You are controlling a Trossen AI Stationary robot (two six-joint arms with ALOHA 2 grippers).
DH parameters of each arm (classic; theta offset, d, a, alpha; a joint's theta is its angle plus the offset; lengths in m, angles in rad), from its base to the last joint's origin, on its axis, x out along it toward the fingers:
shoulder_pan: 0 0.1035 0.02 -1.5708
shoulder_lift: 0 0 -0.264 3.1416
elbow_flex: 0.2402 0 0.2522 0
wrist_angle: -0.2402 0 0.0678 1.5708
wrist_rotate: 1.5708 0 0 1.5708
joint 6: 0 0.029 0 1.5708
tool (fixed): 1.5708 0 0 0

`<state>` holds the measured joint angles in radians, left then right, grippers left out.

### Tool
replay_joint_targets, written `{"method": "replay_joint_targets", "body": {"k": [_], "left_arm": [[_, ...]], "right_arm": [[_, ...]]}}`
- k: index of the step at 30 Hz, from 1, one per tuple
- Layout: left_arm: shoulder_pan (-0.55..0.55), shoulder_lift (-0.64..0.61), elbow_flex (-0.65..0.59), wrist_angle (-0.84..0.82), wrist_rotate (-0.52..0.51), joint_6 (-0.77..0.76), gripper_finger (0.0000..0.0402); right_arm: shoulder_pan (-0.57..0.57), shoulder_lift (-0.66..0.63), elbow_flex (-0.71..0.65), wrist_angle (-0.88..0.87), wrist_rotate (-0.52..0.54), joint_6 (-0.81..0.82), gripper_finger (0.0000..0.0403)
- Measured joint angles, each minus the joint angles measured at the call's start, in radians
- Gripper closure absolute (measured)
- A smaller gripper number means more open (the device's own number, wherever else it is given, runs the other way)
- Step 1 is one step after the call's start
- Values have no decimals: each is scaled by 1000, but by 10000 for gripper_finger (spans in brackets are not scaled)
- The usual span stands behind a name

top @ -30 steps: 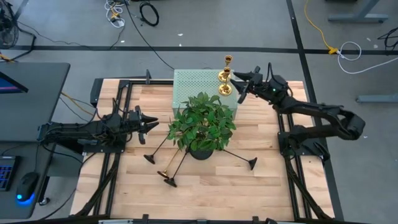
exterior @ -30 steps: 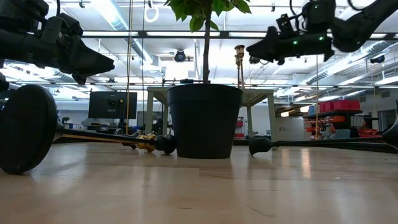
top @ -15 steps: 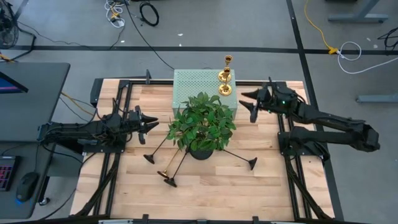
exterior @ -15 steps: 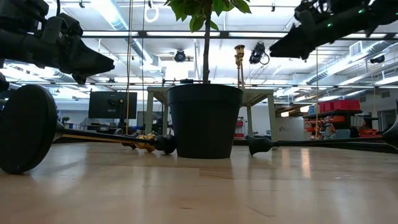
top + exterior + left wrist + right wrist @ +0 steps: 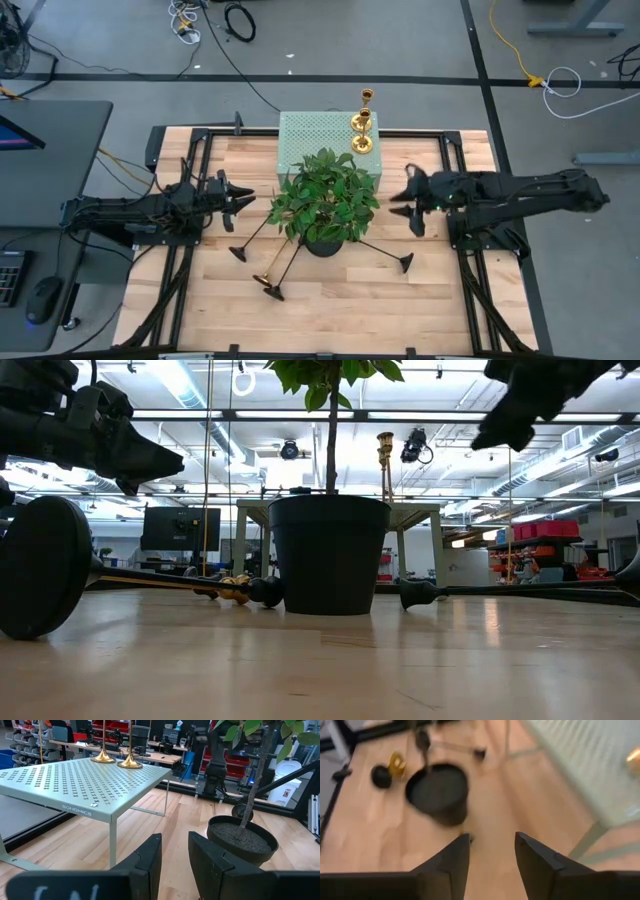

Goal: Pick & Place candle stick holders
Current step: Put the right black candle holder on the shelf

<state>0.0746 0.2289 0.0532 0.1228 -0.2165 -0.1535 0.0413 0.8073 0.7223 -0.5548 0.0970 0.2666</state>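
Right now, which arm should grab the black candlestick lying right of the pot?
Probably the right: its open pincer hovers near that black candlestick. The left pincer waits beyond the plant.

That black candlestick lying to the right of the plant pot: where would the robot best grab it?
Probably mid-stem. The black candlestick lies flat on the table, its thin stem running from under the plant to the round base. The right gripper, jaws open, could descend from above, jaws straddling the stem across its length, clear of the leaves.
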Motion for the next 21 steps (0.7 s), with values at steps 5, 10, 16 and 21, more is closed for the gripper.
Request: {"method": "replay_joint_targets", "body": {"k": [5, 10, 16, 21], "left_arm": [[0, 0, 0, 0, 0, 0, 303], [0, 0, 0, 0, 0, 0, 303], [0, 0, 0, 0, 0, 0, 303], [0, 0, 0, 0, 0, -1, 303]], "right_arm": [[108, 82, 1, -76, -11, 154, 259], [177, 182, 1, -87, -10, 243, 259], [212, 310, 1, -85, -7, 329, 259], [214, 421, 1, -71, 0, 360, 259]]}}
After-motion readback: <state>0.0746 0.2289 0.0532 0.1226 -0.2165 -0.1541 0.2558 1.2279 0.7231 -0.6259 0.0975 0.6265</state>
